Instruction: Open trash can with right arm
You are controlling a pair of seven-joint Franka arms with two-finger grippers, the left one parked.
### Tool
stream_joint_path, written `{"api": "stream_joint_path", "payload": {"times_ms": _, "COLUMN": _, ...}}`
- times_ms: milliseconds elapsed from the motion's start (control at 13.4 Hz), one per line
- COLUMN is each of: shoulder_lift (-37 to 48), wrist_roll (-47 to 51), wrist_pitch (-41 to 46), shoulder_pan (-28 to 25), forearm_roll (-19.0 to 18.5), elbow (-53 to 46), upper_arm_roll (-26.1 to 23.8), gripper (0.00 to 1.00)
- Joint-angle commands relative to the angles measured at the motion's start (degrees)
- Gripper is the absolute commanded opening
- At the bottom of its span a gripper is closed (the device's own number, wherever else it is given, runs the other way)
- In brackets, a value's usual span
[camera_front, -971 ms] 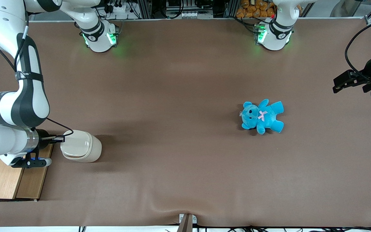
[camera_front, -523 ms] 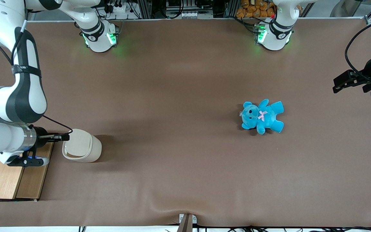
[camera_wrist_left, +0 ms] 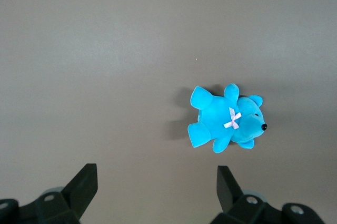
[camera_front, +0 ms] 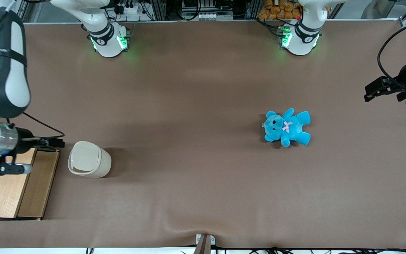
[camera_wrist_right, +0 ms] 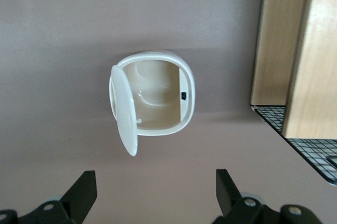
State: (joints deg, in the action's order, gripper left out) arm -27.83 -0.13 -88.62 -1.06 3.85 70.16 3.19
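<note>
change: your gripper (camera_front: 59, 143) has pulled back off the trash can (camera_front: 89, 164), fingers spread, holding nothing | bin: beside the wooden box (camera_front: 12, 183), lid (camera_wrist_right: 124, 109) swung up | task: looks done

Your wrist camera looks down into the small cream-white plastic trash can (camera_wrist_right: 158, 95): its flat lid (camera_wrist_right: 124, 110) is swung up on edge, and the empty hollow inside is visible. You see the two black fingers (camera_wrist_right: 81, 192) of the gripper (camera_wrist_right: 152, 195) spread wide, apart from the can. The light wooden box (camera_wrist_right: 295, 50) stands beside the can, a black wire grid (camera_wrist_right: 310, 147) against it, all on the brown table cover (camera_wrist_right: 58, 34).
</note>
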Motion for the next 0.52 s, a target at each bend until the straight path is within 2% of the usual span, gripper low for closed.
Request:
{"api": "stream_joint_path", "payload": {"times_ms": 0, "shoulder_lift": 4.0, "wrist_roll": -0.75, "wrist_pitch": 0.47, "shoulder_pan": 2.19, "forearm_roll": 1.07, "elbow": 2.53, "upper_arm_roll": -0.2, "gripper": 1.0}}
{"api": "stream_joint_path", "payload": {"times_ms": 448, "shoulder_lift": 14.98, "wrist_roll": -2.06, "wrist_pitch": 0.29, "shoulder_pan": 4.13, "forearm_roll": 0.98, "elbow": 10.95, "upper_arm_roll": -0.11, "gripper": 1.0}}
